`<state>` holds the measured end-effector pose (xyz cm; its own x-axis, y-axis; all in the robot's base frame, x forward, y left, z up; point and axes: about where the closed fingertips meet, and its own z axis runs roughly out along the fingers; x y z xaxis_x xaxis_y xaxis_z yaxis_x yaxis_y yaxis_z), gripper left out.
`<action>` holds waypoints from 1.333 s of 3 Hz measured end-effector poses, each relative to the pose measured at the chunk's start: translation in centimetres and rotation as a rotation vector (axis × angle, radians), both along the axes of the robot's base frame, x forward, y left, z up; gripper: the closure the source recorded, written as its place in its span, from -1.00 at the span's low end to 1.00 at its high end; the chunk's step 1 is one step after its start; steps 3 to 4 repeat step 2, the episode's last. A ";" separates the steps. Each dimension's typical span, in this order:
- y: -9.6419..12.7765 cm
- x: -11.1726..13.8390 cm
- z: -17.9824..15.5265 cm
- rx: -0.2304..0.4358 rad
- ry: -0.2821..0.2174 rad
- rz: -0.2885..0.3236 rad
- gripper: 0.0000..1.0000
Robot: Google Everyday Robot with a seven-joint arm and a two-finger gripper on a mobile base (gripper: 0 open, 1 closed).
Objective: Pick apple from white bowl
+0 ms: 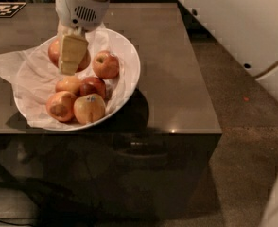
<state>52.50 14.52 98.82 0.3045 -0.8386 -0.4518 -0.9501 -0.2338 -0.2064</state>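
The white bowl [129,65], lined with crumpled white paper, sits on the dark table and holds several apples. My gripper [71,60] hangs over the bowl's back left part. One pale finger [73,51] lies across the front of the large orange-red apple [52,52], which shows on both sides of it. The other finger is hidden behind that apple. The gripper looks shut on the apple, which sits higher than the other fruit.
Other apples in the bowl: a red one [105,64], a dark red one [94,86], an orange one [68,84], one at the front left [60,106] and a stickered one [89,108]. The table's front edge [177,132] is near. My white arm [252,27] crosses the upper right corner.
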 end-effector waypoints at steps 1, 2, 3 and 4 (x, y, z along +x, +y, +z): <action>-1.3 -1.1 4.1 0.017 -0.061 -0.030 1.00; -1.3 -1.1 4.3 0.019 -0.064 -0.029 1.00; -1.3 -1.1 4.3 0.019 -0.064 -0.029 1.00; -1.3 -1.1 4.3 0.019 -0.064 -0.029 1.00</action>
